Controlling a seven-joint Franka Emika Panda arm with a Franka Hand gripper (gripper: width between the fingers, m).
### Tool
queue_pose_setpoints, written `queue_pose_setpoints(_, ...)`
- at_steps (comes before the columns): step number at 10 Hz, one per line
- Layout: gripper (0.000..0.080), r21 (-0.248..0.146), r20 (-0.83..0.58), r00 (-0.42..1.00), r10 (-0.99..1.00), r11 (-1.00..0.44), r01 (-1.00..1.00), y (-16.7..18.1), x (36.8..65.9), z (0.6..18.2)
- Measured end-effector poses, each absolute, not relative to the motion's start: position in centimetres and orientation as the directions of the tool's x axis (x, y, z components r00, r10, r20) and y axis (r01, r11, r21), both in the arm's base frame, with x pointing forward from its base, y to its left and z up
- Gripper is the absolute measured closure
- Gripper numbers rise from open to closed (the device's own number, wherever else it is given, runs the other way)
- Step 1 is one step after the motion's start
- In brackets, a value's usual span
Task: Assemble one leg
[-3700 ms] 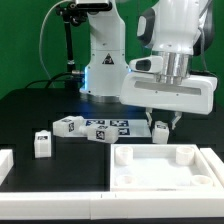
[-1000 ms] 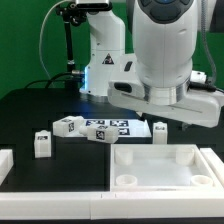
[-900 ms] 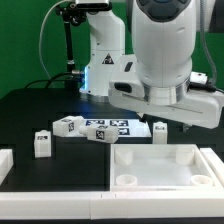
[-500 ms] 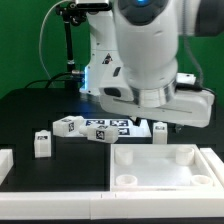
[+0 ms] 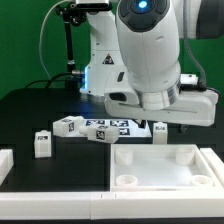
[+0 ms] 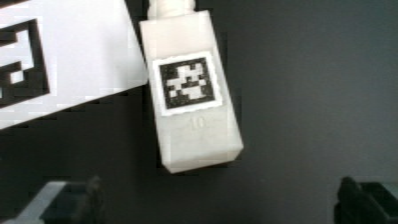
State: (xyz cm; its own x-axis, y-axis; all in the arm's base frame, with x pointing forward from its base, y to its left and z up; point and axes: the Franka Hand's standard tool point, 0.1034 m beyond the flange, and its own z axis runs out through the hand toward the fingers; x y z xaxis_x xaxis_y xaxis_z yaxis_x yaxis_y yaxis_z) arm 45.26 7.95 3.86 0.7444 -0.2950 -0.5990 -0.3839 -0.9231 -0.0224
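Leg (image 6: 185, 95) lies loose and flat on the black table (image 6: 302, 60), tag face up, just beside the marker board (image 6: 54, 60) — not gripped. The end effector (image 6: 222, 200) hangs over it spread wide, holding nothing; its dark fingertips (image 6: 68, 200) stand well to either side of the leg. I judge the task barely started: grasping, carrying and seating the leg in a corner socket of the panel (image 5: 165, 149) are all left, and the sockets that show look empty. Counted in the exterior view: one panel, one marker board, and four small tagged blocks — this leg, a block (image 5: 41, 143) lying flat, a second block (image 5: 68, 126), and a fourth block (image 5: 100, 135) too small to be sure of.
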Motion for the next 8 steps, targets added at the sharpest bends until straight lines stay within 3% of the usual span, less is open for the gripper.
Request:
queue_pose_setpoints(2, 0.0151, -0.027, -0.601, 0.744, -0.293, -0.922, -0.385, 7.8, 45.2, 3.8)
queue_pose_setpoints(3, 0.0151, -0.089, -0.623, 0.736, -0.265, -0.911, -0.403, 7.5, 44.6, 3.3)
queue_pose_setpoints(5, 0.0151, -0.122, -0.649, 0.715, -0.259, -0.893, -0.434, 8.1, 43.8, 2.7)
queue_pose_setpoints(8, 0.0151, -0.134, -0.659, 0.716, -0.231, -0.901, -0.413, 8.9, 43.4, 2.4)
